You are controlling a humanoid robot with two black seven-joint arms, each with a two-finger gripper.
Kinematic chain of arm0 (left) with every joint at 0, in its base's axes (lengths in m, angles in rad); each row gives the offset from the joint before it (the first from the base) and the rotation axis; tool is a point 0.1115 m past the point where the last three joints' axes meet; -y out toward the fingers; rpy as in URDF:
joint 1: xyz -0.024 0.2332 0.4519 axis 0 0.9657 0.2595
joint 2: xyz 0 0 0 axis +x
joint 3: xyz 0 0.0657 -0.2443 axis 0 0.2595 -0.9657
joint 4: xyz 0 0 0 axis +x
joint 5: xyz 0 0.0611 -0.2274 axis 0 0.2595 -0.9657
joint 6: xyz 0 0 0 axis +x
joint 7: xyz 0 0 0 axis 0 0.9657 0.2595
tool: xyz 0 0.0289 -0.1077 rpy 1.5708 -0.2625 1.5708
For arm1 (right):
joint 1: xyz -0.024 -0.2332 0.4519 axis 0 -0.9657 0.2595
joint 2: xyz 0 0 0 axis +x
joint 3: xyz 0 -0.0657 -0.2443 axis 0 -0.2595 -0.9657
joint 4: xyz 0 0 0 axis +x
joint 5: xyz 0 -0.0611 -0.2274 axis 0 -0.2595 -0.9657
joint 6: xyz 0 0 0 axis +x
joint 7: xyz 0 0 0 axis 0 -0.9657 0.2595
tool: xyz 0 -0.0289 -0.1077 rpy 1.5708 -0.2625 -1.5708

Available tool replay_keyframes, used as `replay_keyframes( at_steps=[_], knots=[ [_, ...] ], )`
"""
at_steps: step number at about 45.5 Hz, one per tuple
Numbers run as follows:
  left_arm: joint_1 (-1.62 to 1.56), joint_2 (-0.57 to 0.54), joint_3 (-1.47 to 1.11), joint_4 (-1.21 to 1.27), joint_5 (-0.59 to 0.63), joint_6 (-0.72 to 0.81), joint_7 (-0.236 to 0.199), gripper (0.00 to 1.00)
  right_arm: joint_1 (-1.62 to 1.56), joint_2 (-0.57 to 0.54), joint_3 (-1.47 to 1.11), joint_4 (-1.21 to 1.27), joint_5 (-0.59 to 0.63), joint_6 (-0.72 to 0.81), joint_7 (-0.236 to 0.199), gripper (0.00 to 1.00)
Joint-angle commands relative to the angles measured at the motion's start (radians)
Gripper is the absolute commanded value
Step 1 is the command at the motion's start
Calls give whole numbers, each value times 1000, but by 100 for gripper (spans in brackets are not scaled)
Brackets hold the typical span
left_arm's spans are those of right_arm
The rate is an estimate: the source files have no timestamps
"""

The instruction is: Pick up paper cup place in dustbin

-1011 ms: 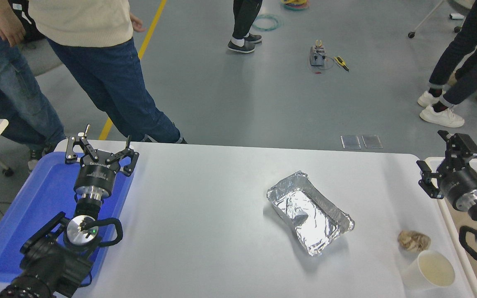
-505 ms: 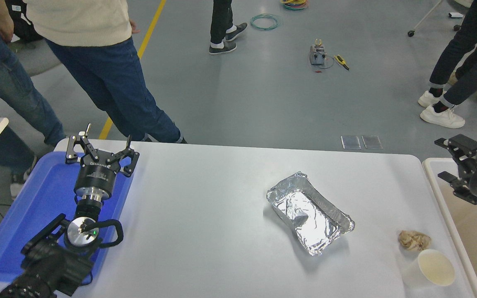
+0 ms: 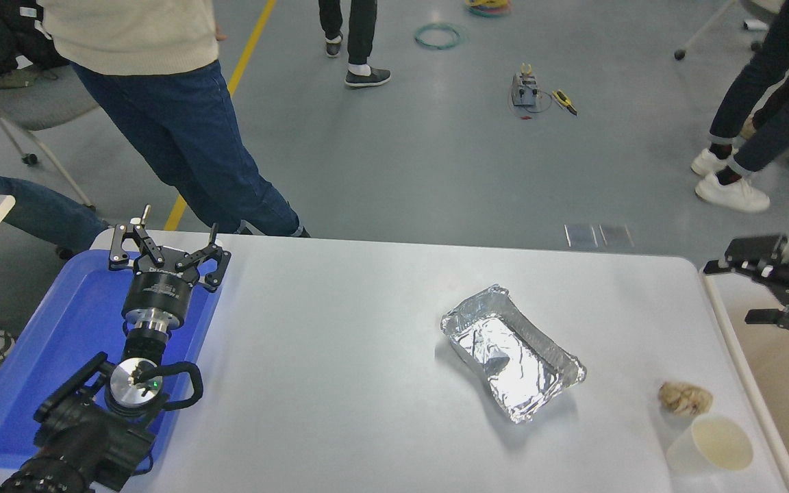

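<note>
Meanwhile, your right gripper [image 3: 754, 291] has pulled back toward the right edge over the last second — it now hangs above the dustbin [image 3: 727, 322], jaws spread and holding nothing, farther from the paper cup [image 3: 711, 446] than it was. That means the pick has not begun; you are no closer to a grasp.

The cup stands upright at the near right corner of the table [image 3: 367, 383], close to both the near edge and the bin's rim. A crumpled brown wad [image 3: 685, 398] sits just beyond it, nearly touching, so I judge little room for a finger on that far side. The foil tray [image 3: 512, 352] lies well apart toward the middle — open surface lies on the cup's left. Your left gripper [image 3: 165, 250] rests parked, fingers splayed, over the blue tray [image 3: 52, 342] at the left edge.
</note>
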Motion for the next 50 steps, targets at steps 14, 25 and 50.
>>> replay_keyframes(
  at_steps=[14,25,50],
  knots=[
    [0,1,0,1,0,0,-1,100,414,131,-184,98,-303,92,0,100],
    [2,1,0,1,-1,0,-2,100,448,207,-179,126,-360,92,-1,100],
    [0,0,0,-1,-1,0,-1,100,501,252,-397,190,-383,92,-3,100]
  ],
)
